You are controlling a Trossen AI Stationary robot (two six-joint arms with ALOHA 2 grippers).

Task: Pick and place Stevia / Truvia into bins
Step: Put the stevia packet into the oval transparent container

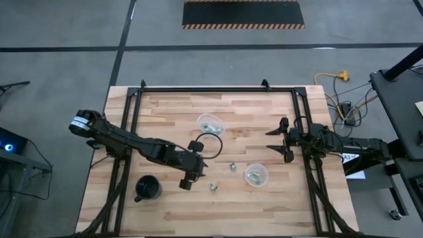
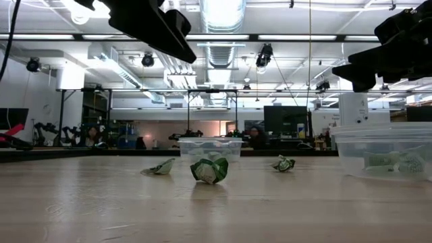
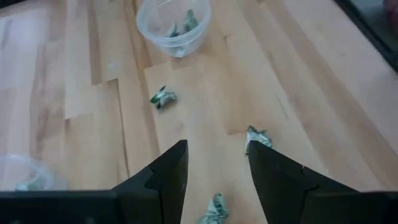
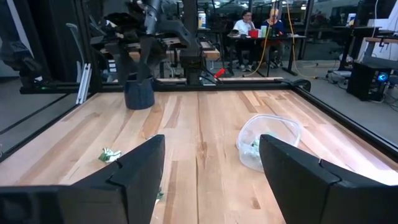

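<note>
Three crumpled green-and-white sweetener packets lie flat on the wooden table: one [image 1: 233, 166], one [image 1: 213, 188], and one between my left fingers in the left wrist view [image 3: 214, 211]. Two clear cups stand on the table, one far [image 1: 211, 123] and one near [image 1: 256, 174]; both hold packets. My left gripper [image 1: 189, 176] hangs open over the table's middle, above a packet and touching nothing [image 3: 217, 146]. My right gripper [image 1: 279, 139] waits open at the right side [image 4: 211, 140].
A black mug [image 1: 148, 188] stands near the table's near-left corner, beside my left arm. A black metal frame [image 1: 218, 89] runs along the table's edges. Bare wood lies between the two cups and along the near edge.
</note>
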